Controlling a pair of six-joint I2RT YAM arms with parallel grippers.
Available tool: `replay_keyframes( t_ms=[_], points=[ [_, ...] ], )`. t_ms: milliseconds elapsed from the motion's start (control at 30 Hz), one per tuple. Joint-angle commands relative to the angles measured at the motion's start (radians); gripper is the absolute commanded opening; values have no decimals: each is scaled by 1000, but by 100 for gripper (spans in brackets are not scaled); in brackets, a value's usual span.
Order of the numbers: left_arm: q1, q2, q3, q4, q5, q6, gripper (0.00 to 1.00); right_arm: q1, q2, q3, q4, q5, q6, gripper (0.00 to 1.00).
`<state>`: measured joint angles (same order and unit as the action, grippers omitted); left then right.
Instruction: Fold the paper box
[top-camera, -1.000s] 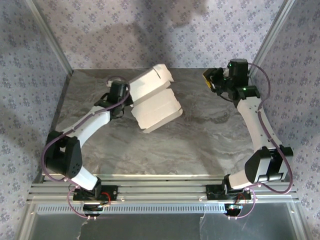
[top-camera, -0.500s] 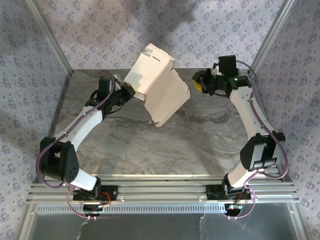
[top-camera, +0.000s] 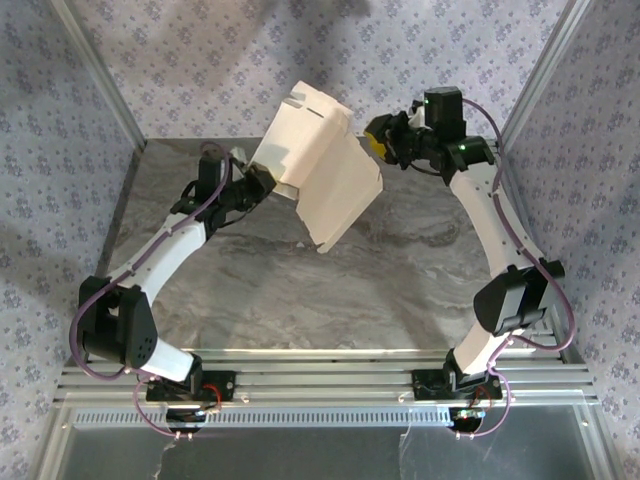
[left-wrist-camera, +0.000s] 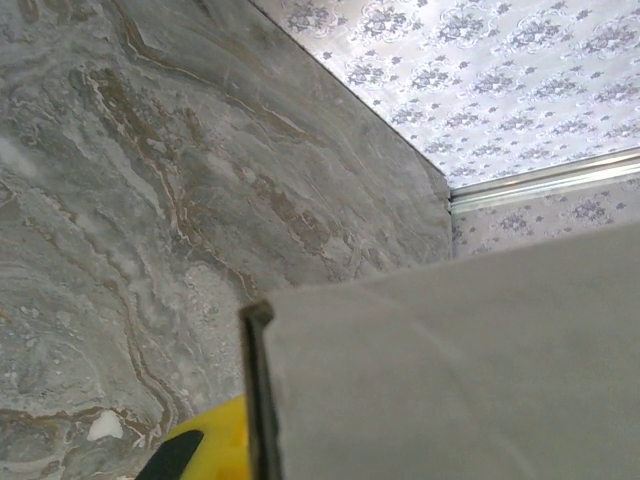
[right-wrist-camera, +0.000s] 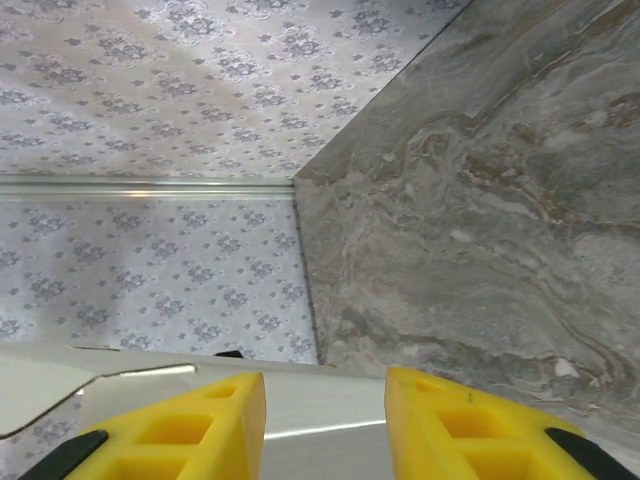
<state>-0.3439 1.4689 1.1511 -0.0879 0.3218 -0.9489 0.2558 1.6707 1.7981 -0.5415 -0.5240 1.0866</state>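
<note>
Across the cell floor we see a grey marbled tabletop (top-camera: 400, 290), closed in by patterned panels (top-camera: 200, 60) at the back and sides.

Next in size is the paper box (top-camera: 320, 170), a pale, half-folded cardboard sheet. It is raised and tilted at the far middle, with its slotted end up in the air toward the back panel and its lower corner pointing down toward the tabletop centre. We cannot tell whether that corner touches the tabletop.

The left arm (top-camera: 170, 245) runs from the near-left base up to the box's left edge. The left jaws are pressed together there, pinching the paper box. From the left wrist we see the cardboard (left-wrist-camera: 470, 380) close up, its dark edge right beside one yellow finger (left-wrist-camera: 215, 445).

The right arm (top-camera: 490, 210) arches up the right side. The right jaws point left, just beside the box's upper right edge. From the right wrist, the two yellow fingers (right-wrist-camera: 190, 425) stand spread with a clear gap. The cardboard (right-wrist-camera: 50, 385) runs across just past them. Nothing is pinched between them, and we cannot tell whether they touch it.
</note>
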Motion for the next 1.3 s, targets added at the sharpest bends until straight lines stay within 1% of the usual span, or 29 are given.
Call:
replay_keyframes(
  t_ms=[0,167,300,500,633,800,900,1033,1167,1267],
  points=[
    [-17,1,4,29,-1,-13,0,17,22,52,32,-4,44,37],
    [-33,8,15,19,-16,-16,0,38,43,101,29,8,53,37],
    [-43,6,16,-1,-49,-26,0,52,37,117,-5,30,40,35],
    [-64,1,22,-23,-117,-56,0,66,-3,76,-29,76,21,32],
    [-80,0,28,-43,-152,-91,0,69,-52,12,16,109,30,32],
    [-94,2,40,-68,-170,-97,0,72,-61,-4,26,110,36,32],
    [-98,1,35,-62,-168,-102,0,76,-62,-16,39,113,38,36],
    [-104,-2,38,-64,-164,-99,0,78,-43,-15,23,110,32,36],
    [-105,-11,32,-70,-168,-104,0,74,-65,-48,49,140,39,34],
    [-106,-20,17,-63,-167,-128,0,68,-119,-112,89,190,54,37]
  ],
)
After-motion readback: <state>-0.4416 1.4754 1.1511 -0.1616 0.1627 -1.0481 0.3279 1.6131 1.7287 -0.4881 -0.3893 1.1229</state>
